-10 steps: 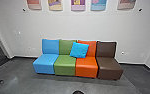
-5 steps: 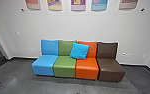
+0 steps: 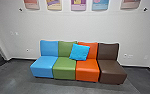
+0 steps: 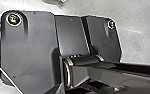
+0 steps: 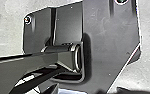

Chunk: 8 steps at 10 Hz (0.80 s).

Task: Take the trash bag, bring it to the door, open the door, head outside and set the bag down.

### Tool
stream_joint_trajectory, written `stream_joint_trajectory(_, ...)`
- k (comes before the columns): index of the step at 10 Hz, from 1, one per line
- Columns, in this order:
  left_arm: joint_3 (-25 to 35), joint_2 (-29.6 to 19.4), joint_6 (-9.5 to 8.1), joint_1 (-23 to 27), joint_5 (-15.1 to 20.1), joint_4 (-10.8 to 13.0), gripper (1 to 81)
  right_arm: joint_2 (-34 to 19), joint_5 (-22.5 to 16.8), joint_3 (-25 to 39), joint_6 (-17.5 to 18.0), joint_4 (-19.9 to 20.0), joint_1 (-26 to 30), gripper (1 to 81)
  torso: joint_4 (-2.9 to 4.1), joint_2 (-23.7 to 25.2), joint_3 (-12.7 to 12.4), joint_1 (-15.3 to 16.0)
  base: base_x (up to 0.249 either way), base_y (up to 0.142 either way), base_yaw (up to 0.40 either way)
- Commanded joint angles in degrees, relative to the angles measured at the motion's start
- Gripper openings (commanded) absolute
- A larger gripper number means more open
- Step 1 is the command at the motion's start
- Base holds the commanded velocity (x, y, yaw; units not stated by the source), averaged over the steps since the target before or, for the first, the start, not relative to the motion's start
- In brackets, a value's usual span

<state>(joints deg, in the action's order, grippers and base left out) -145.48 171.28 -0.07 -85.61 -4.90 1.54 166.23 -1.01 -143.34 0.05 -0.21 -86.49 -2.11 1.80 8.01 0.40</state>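
We face four seats (image 3: 64, 67) side by side by a pale wall (image 3: 66, 27).
From our left they run blue, green, orange and brown, a bright blue cushion (image 3: 79, 52) leaning across the green and orange backs, posters (image 3: 78, 4) above. We cannot tell how far open our left or right jaws are, what they hold, or where the trash bag is.

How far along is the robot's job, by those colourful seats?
Nothing is clearly done, and whether the bag is being carried I cannot tell. The robot is indoors, facing coloured seats against a wall; going outside and setting the bag down seem left.
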Motion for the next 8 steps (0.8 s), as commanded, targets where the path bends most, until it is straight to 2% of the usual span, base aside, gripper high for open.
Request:
stream_joint_trajectory(1, 0.72, 0.3, 0.07, 1.81, 3.14, 0.04, 81.1, -0.52, -3.56, 0.26, -0.4, -0.76, 1.89, 81.1, 0.0, 0.0, 0.0, 0.0, 0.127, 0.0, 0.0)
stream_joint_trajectory(6, 0.64, 0.3, 0.07, 1.8, 3.14, -0.04, 81.1, -0.52, -3.56, 0.26, -0.4, -0.85, 1.98, 81.1, 0.0, 0.0, 0.0, 0.02, 0.119, 0.0, 0.0)
stream_joint_trajectory(8, 0.64, 0.3, 0.07, 1.54, 3.06, 0.05, 81.1, -0.7, -3.56, 0.26, -0.4, -0.41, 2.24, 81.1, 0.0, 0.0, 0.0, 0.05, 0.034, 0.0, 0.0)
